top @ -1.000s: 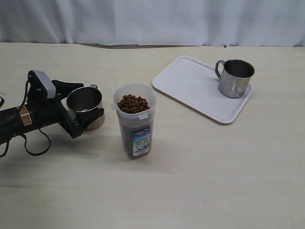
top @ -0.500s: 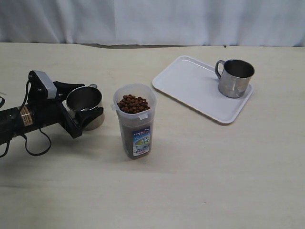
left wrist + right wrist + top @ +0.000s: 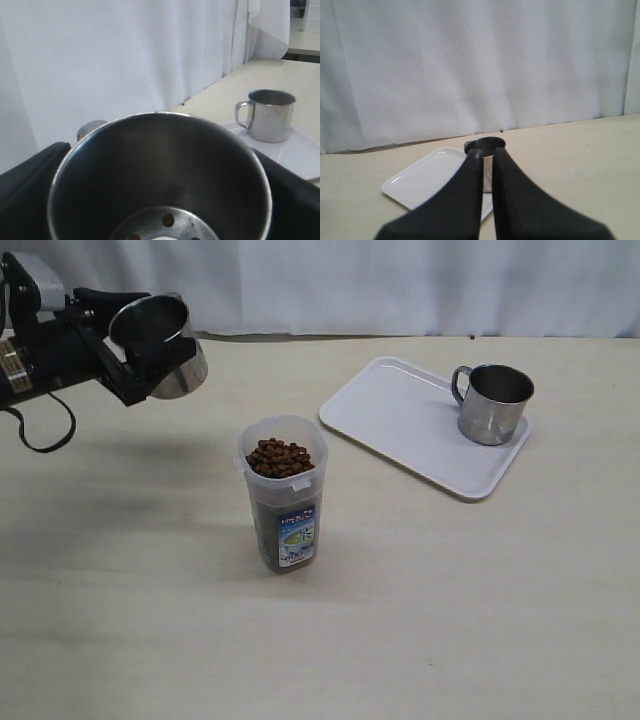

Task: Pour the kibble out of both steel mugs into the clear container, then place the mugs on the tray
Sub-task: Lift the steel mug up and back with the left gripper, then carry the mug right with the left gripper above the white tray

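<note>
A: Up off the table since a moment ago, back toward the curtain: left gripper (image 3: pixel 160 330), clamped around a steel mug (image 3: pixel 185 375).
B: And the clear container (image 3: pixel 270 510)?
A: Lower, well apart, right of that mug, full of kibble (image 3: pixel 280 457).
B: Arm?
A: Reaching level, mug slightly tilted. Other mug (image 3: pixel 492 405) upright on the tray (image 3: pixel 390 420). Right gripper (image 3: pixel 487 152) pinched nearly together, empty.

A pleated white curtain (image 3: pixel 350 285) hangs across twelve o'clock, behind a pale wood-grain tabletop (image 3: pixel 450 620) under soft, even light.

Kibble (image 3: pixel 280 457) is reddish-brown, steel mugs (image 3: pixel 495 408) (image 3: pixel 168 358) silver, tray (image 3: pixel 395 425) white.
</note>
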`<state>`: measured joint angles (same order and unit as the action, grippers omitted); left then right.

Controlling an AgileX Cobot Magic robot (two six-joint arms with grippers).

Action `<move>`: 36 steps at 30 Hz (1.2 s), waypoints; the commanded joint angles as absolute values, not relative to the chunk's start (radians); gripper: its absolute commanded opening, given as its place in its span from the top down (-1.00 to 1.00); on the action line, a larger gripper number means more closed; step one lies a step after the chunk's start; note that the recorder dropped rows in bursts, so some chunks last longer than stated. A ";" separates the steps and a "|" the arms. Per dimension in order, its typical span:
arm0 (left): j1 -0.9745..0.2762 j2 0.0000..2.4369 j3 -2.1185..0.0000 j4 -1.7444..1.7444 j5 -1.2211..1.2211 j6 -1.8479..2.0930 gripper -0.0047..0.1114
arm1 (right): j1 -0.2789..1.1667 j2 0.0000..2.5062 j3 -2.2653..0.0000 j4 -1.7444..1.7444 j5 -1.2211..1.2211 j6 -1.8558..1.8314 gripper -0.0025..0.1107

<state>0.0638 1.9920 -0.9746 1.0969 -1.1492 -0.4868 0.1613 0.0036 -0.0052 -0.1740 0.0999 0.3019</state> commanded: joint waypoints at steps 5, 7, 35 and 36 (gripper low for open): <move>0.013 1.986 -1.085 1.125 -1.017 -0.551 0.92 | 0.155 0.000 0.000 -0.172 0.103 0.301 0.86; 0.001 1.999 -1.102 1.125 -1.015 -0.551 0.92 | 0.155 0.000 0.000 -0.172 0.103 0.301 0.86; -0.097 2.518 -1.895 1.483 -1.164 -0.954 0.92 | 0.155 0.000 0.000 -0.172 0.103 0.301 0.86; -0.099 2.532 -1.918 1.483 -1.164 -0.966 0.92 | 0.155 0.000 0.000 -0.172 0.103 0.301 0.86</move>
